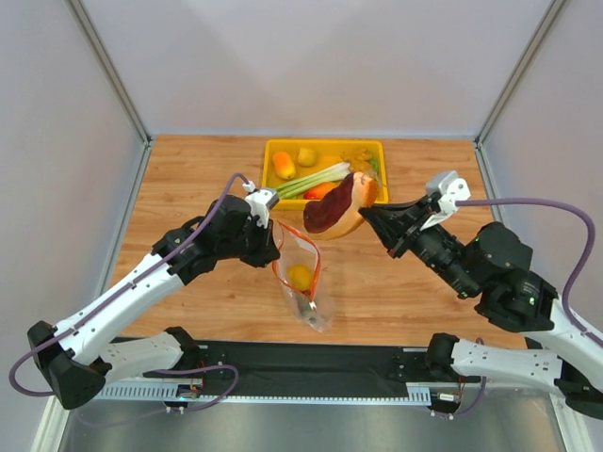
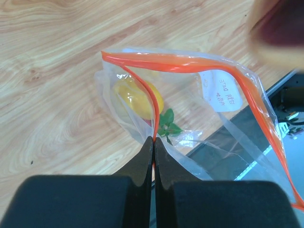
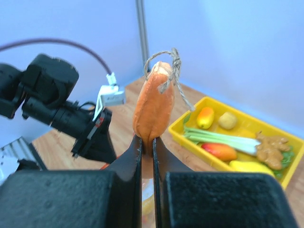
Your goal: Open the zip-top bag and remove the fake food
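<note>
On the left, the left gripper (image 1: 268, 222) was seen closed, its jaws pinched on the red-orange zip strip (image 2: 156, 61) of the zip-top bag (image 1: 303, 278). The bag was held up by that edge with its mouth spread open, while its lower end rested on the wooden counter (image 1: 188, 188) close to the near edge. Inside the clear plastic, a small yellow fruit (image 2: 137, 97) was visible, and a small green leafy bit (image 2: 168, 124) lay just beside it, near the fingertips in the left wrist view. A white label with blue print was seen on the bag's far wall.

Toward the middle, a dark maroon meat slice (image 1: 332, 207) with a tan rind was held in the air, clear of the bag and above the near edge of a yellow tray (image 1: 325, 142). A loop of twine (image 3: 166, 61) was tied at its upper end.

On the right, the right gripper (image 1: 369, 215) was closed on the lower edge of the meat slice, which stood upright between its jaws in the right wrist view. Behind it, the tray was seen holding a green-and-white leek (image 3: 221, 138) and several other toy foods.
</note>
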Controlling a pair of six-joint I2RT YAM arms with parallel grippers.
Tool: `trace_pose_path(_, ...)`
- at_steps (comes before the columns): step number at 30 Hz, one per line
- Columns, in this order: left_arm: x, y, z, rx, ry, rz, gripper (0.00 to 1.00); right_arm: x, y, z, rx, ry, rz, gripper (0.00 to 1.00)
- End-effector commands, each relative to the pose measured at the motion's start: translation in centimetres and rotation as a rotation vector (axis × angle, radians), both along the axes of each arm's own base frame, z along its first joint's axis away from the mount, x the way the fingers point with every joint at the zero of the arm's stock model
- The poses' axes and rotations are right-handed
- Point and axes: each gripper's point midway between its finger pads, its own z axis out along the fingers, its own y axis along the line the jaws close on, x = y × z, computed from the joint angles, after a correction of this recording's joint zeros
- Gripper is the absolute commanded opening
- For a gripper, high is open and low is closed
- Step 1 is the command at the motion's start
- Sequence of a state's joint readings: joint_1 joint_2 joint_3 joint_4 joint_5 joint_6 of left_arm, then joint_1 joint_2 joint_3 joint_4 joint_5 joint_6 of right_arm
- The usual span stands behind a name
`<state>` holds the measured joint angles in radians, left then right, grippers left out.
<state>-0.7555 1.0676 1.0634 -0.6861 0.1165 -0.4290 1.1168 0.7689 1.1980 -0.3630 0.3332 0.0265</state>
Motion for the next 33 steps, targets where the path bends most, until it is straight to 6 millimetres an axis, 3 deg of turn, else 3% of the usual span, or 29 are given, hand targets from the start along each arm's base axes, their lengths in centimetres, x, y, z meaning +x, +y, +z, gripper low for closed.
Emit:
trace_pose_path(1,-0.1,1.1,1.9,0.022,-0.065,-0.034,0.00,1.1,-2.0,3.2,-0.001,-0.085,-0.093,0.00)
trace_pose_path(5,-0.2,1.3,1.8,0.035,-0.076,-0.068,0.00,2.6,-1.1,3.7,-0.009,-0.086,-0.084,0.00)
trace_pose_path(7,0.0,1.5,1.4,0.048,-0.082,-0.078,0.00,5.6,-1.0,3.7,-0.006,-0.064,-0.116,0.00)
trace_pose_path(13,-0.2,1.0,0.3,0.028,-0.104,-0.155,0.00,11.3,0.7,3.3,0.016,0.006,-0.085,0.00)
trace_pose_path(19,-0.2,1.1,-0.1,0.032,-0.132,-0.181,0.00,16.6,3.1,1.3,0.034,0.051,-0.029,0.00)
trace_pose_path(20,-0.2,1.2,0.0,0.031,-0.135,-0.182,0.00,17.7,3.4,0.3,0.029,0.072,-0.017,0.00)
trace_pose_path(22,-0.1,1.4,0.0,0.026,-0.138,-0.177,0.00,18.7,3.9,0.3,0.069,0.077,0.008,0.00)
trace_pose_path(24,-0.1,1.4,0.1,0.017,-0.138,-0.178,0.00,20.1,4.3,-1.0,0.081,0.104,0.024,0.00)
trace_pose_path(25,0.0,1.4,0.1,0.010,-0.135,-0.177,0.00,20.6,4.6,-0.3,0.113,0.080,0.035,0.00)
trace_pose_path(26,-0.2,1.3,0.0,0.004,-0.128,-0.184,0.00,21.6,4.9,-1.2,0.110,0.095,0.035,0.00)
trace_pose_path(28,-0.1,1.3,-0.1,-0.001,-0.120,-0.181,0.00,22.6,5.2,-1.1,0.125,0.086,0.036,0.00)
trace_pose_path(33,-0.1,1.4,-0.3,-0.006,-0.109,-0.185,0.00,26.6,6.3,-3.9,0.116,0.145,0.023,0.00)
